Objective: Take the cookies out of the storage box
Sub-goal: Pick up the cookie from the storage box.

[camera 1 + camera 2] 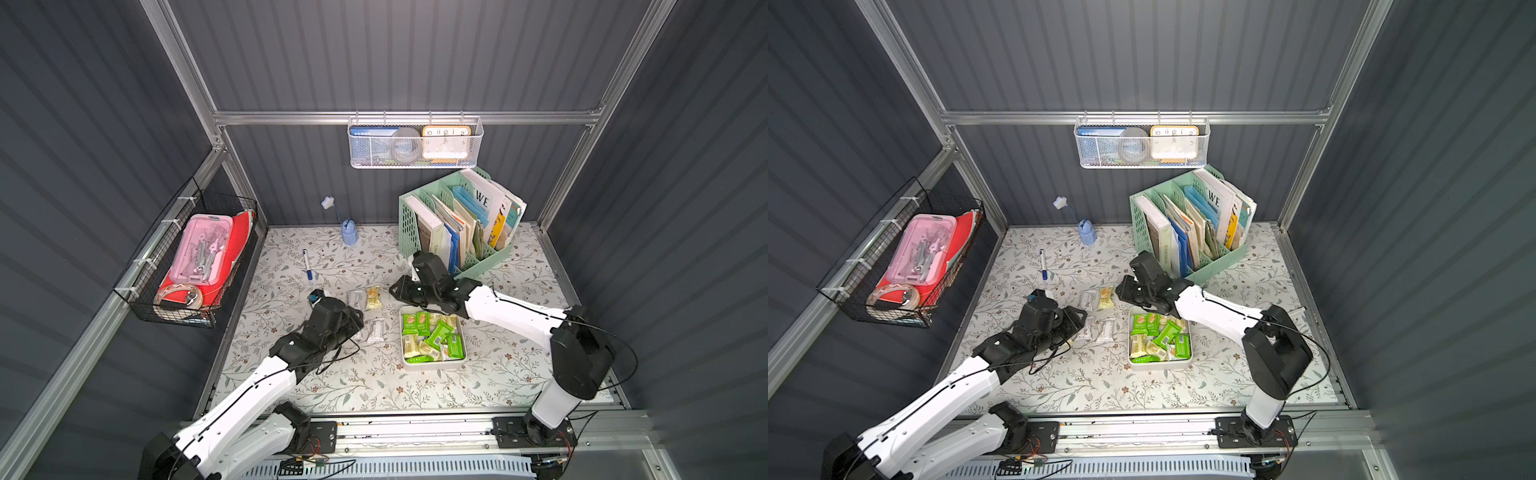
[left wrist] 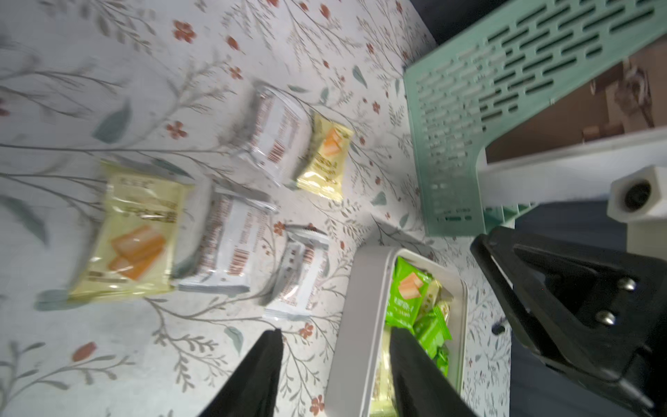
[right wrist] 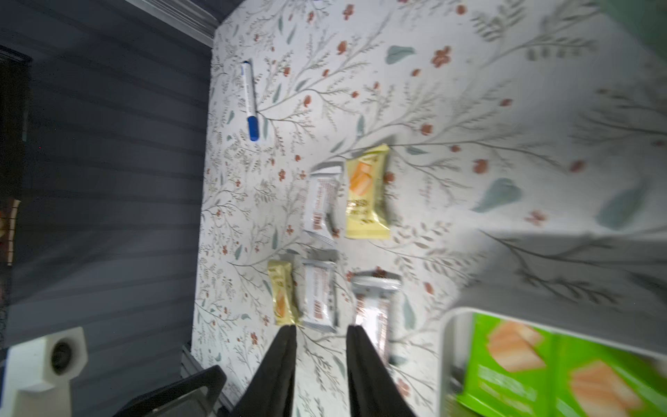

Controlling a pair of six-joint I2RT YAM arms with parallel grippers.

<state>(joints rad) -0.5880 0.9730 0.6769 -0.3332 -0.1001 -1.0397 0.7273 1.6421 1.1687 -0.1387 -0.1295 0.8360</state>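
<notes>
The storage box (image 1: 432, 366), a shallow white tray, holds several green and pale yellow cookies (image 1: 434, 336). Several more cookies (image 1: 373, 297), white-silver and pale yellow, lie on the table to its left. My left gripper (image 2: 335, 329) is open and empty. In the left wrist view one finger is over the table and one over the box's contents, with the box wall (image 2: 357, 325) between them. My right gripper (image 3: 322, 326) hangs open above the table near the box's far left corner, with nothing between its fingers. Loose cookies (image 3: 366, 195) lie beyond its tips.
A mint-green file organizer (image 1: 457, 224) full of books stands at the back right, close behind the right arm. A blue-capped marker pen (image 1: 306, 264) and a small blue gadget (image 1: 349, 232) lie at the back left. A white mesh basket (image 1: 415, 143) hangs on the back rail, a black wire basket (image 1: 191, 257) on the left wall.
</notes>
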